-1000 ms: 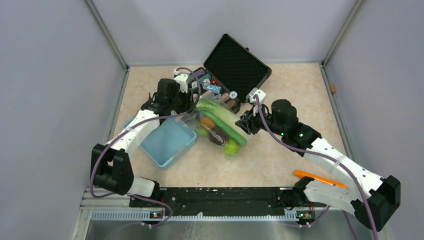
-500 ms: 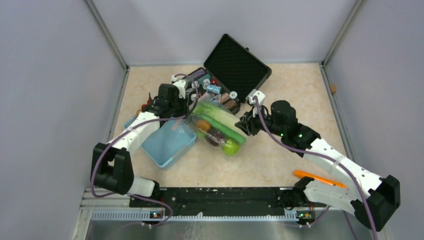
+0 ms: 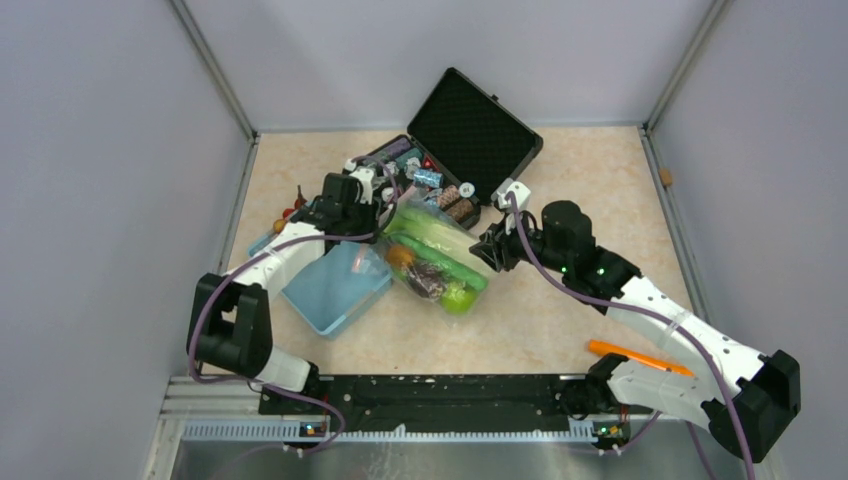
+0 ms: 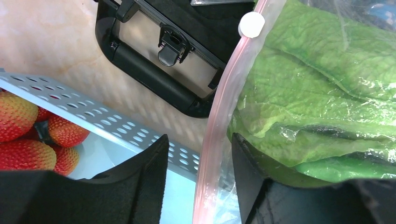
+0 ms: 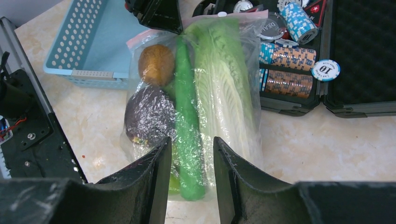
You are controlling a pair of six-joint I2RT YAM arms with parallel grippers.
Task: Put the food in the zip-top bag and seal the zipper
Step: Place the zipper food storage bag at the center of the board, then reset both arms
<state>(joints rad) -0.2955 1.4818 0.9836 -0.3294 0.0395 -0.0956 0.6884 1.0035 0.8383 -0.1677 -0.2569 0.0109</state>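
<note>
A: Your left hand (image 4: 198, 140) has its fingers parted. The zipper (image 4: 215, 121) runs up between them with a clear gap on the basket side, so it is not pinched.

B: Agreed. Follow that pink strip toward 1 o'clock in your left wrist view and you reach its white slider (image 4: 252, 24), close to the black case (image 4: 154, 77).

A: Your right hand (image 5: 191, 140) is parted too, in the air above the low end of the cucumber (image 5: 187, 126), which lies under the plastic. Its fingers do not press the plastic.

B: From above, the zip-top bag (image 3: 432, 262) lies on the table (image 3: 560, 320) with its mouth toward 11 o'clock. Your left hand is at that end and your right hand is at the bag's 3 o'clock side.

A: Inside the bag you have the cucumber, the white-green long vegetable (image 5: 224, 88), a brownish-orange ball (image 5: 156, 64), the dark purple piece (image 5: 147, 116) and the green apple (image 3: 457, 297), which is at the 5 o'clock end.

B: The light blue basket (image 3: 335, 290) sits just beside the bag at 8 o'clock. The case stands lid-up at 12 o'clock with chips (image 5: 299, 23) in it. Strawberries (image 4: 18, 116) show by the basket's perforated wall.
</note>
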